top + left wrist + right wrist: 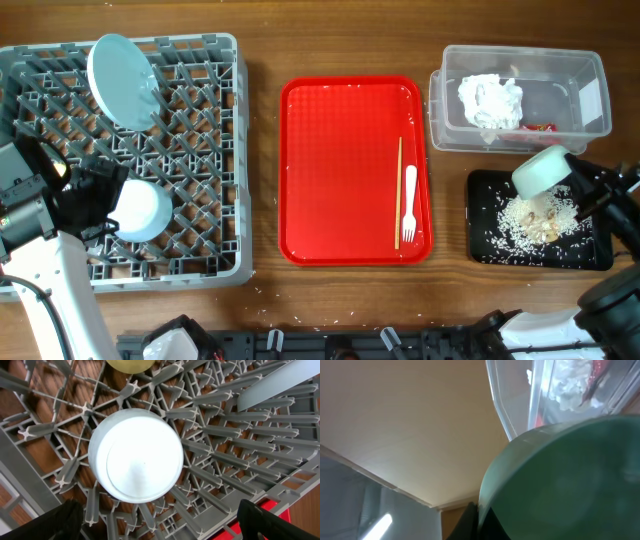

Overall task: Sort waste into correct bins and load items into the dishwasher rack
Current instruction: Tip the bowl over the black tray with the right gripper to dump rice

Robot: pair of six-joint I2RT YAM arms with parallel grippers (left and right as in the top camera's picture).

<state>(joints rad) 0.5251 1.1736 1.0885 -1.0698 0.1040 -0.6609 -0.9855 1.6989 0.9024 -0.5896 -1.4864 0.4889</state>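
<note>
Over the black tray at the table's right edge, the right gripper clenches the rim of a tipped teal bowl, mouth angled down toward the pale rice scraps scattered on the tray's matte floor. The step in hand looks like scraping out the food waste. Next, I judge, this bowl must be righted, carried across the red serving tray and set upside down among the pegs, which calls for a firm hold on a smooth, curved rim.

On the far side, the left gripper hangs with its jaws spread wide and holding nothing, just above an upturned bowl that rests base-up in the dishwasher rack, a grey plastic lattice of ribbed upright pegs. A white plate leans on edge near the middle of the rack's back edge, and the rounded yellow cup sits just beyond the upturned bowl.

A white plastic fork and thin wooden stick lie side by side on the tray's textured surface, not yet loaded. The clear tub, glossy and round-cornered, holds the crumpled napkin and the red wrapper.
</note>
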